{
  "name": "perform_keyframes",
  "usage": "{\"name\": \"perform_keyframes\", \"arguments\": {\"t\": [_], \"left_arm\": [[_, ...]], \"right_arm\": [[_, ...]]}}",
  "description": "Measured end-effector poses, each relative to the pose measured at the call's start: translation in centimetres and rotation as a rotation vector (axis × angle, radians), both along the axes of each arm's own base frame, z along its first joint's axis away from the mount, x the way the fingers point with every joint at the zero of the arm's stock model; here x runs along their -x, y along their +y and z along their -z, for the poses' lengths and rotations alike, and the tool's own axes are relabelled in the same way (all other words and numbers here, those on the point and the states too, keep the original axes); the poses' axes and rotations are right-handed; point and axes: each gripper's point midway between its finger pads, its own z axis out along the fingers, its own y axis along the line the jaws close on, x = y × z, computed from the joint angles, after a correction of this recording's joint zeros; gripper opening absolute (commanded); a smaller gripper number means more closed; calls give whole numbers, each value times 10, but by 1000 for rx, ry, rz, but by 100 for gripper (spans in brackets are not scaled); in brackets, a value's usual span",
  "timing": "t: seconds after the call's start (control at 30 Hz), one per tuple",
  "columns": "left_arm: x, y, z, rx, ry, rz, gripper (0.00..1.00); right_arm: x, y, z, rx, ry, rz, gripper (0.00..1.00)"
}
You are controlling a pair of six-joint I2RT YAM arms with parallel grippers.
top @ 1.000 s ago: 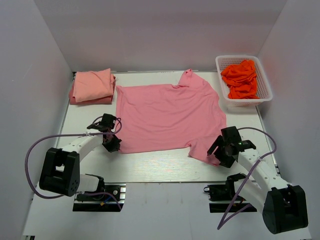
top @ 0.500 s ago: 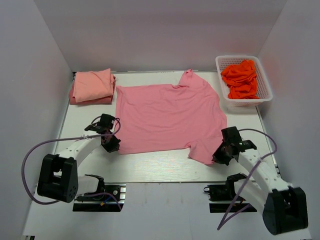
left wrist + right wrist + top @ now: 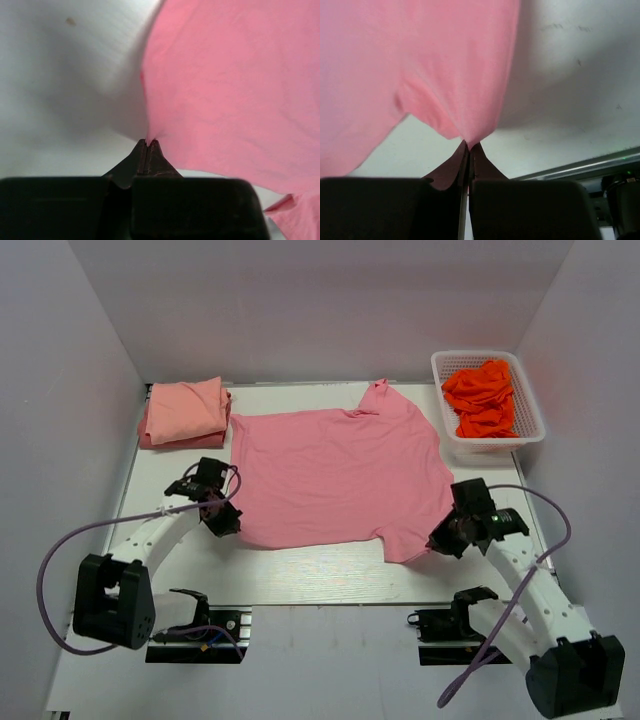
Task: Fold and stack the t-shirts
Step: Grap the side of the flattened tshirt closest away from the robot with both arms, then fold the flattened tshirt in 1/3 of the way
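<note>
1. The rose pink t-shirt lies spread flat on the table, its hem toward the left and its sleeves toward the right. The paler salmon t-shirt sits folded at the far left corner.
2. The left gripper is pinched tight on the spread shirt's near hem corner. The right gripper is clamped on the near sleeve tip (each wrist view shows cloth drawn into a peak between closed fingers).
3. The step in hand looks like the spreading out of the rose pink shirt, with its near edge seized at both ends.
4. The next move likely calls for opening both grippers and letting go of the two ends, with the shirt still spread flat.
5. No brand, label or writing can be read on the shirts, the arms, or the white basket of orange cloth.
</note>
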Motion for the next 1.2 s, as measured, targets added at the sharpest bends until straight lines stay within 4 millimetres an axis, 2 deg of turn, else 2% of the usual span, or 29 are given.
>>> {"name": "perform_keyframes", "arguments": {"t": [0.1, 0.27, 0.37, 0.57, 0.8, 0.93, 0.97, 1.03, 1.07, 1.1, 1.13, 1.2], "left_arm": [[-20, -5, -9, 6, -12, 8, 0], [-56, -13, -26, 18, -50, 8, 0], [-85, -16, -37, 23, -67, -2, 0], [-129, -8, -36, 12, -45, -47, 0], [-157, 20, -26, 1, -8, -135, 0], [-175, 30, -13, 1, 7, -163, 0], [-182, 30, -10, 0, 9, -164, 0], [-196, 30, -3, 1, 9, -157, 25], [-204, 30, 1, -2, 9, -150, 46], [-210, 30, 4, -5, 10, -146, 94], [-216, 30, 7, -4, 11, -148, 100], [-229, 30, 7, -2, -3, -149, 100]], "right_arm": [[-24, 2, -22, 16, -38, -17, 0], [-86, 6, -73, 55, -180, -39, 0], [-115, 7, -85, 79, -210, -44, 0], [-173, 7, -86, 103, -199, -40, 0], [-246, 4, -92, 93, -229, -29, 0], [-280, 1, -74, 85, -208, -30, 0], [-288, 0, -67, 82, -199, -31, 3], [-305, -1, -54, 79, -191, -36, 11], [-314, -1, -48, 79, -187, -40, 28], [-322, -1, -41, 80, -184, -47, 40], [-331, -1, -37, 81, -187, -54, 50], [-349, 4, -31, 73, -206, -95, 70]]}}
